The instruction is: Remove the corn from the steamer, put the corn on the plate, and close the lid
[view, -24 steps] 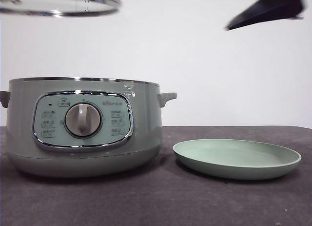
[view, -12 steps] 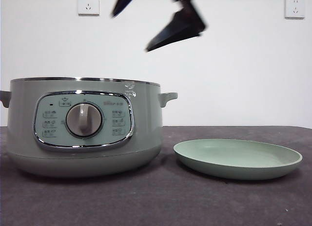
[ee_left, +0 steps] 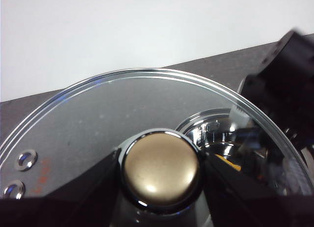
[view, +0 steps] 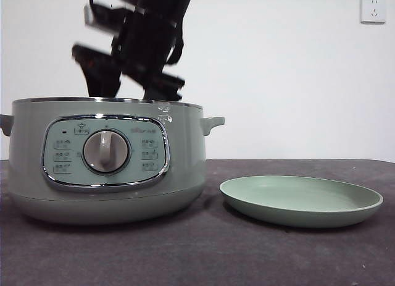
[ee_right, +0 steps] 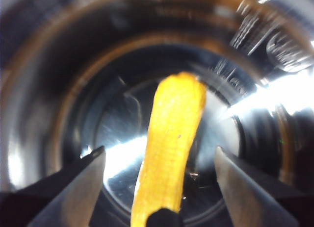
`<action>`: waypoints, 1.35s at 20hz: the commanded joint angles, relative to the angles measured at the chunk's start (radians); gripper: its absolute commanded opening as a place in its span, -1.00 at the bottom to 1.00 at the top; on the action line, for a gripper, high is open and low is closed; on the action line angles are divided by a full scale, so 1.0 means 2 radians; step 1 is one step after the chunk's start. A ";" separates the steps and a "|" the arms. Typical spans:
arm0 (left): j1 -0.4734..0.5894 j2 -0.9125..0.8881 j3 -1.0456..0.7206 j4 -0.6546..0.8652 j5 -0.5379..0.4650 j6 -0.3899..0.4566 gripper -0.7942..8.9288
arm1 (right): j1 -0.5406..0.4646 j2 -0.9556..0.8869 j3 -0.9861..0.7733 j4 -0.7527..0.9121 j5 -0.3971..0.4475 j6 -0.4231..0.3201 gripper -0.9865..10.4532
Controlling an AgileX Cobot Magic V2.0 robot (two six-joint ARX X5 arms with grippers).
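White wall (view: 290, 76) stands behind a dark table (view: 210, 249), with a socket (view: 373, 9) high on the wall.

Inside the steamer (view: 105, 159) the corn (ee_right: 171, 148) lies on the shiny metal bottom. It is a yellow cob with its blunt end away from the camera. The right gripper (ee_right: 159, 188) reaches down into the pot with its jaws spread wide, one on each side of the corn and not touching it. In the front view this arm (view: 139, 45) enters from above, and its lower part is hidden behind the pot's chrome rim.

The left gripper (ee_left: 159, 170) is closed on the knob (ee_left: 159, 168) of the glass lid (ee_left: 98, 114) and holds it in the air, above and beside the open pot.

The plate (view: 301, 201) rests on the table just beside the steamer, with nothing on it.
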 commanded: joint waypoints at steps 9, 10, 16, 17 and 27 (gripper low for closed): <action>0.000 0.029 0.006 0.015 -0.001 0.006 -0.85 | 0.001 0.043 0.001 0.004 0.000 0.013 -0.85; 0.000 0.029 0.006 0.016 -0.001 0.006 -0.85 | 0.001 0.037 0.003 0.001 -0.001 0.020 -0.85; 0.000 0.033 0.006 0.030 -0.001 0.006 -0.85 | -0.013 -0.104 0.003 -0.076 0.002 0.042 -0.85; 0.000 0.034 0.006 0.038 0.001 0.006 -0.85 | -0.022 -0.127 0.003 -0.104 0.003 0.042 -0.85; 0.000 0.043 0.006 0.046 0.016 0.006 -0.85 | -0.081 -0.221 -0.130 -0.144 0.108 0.088 -0.85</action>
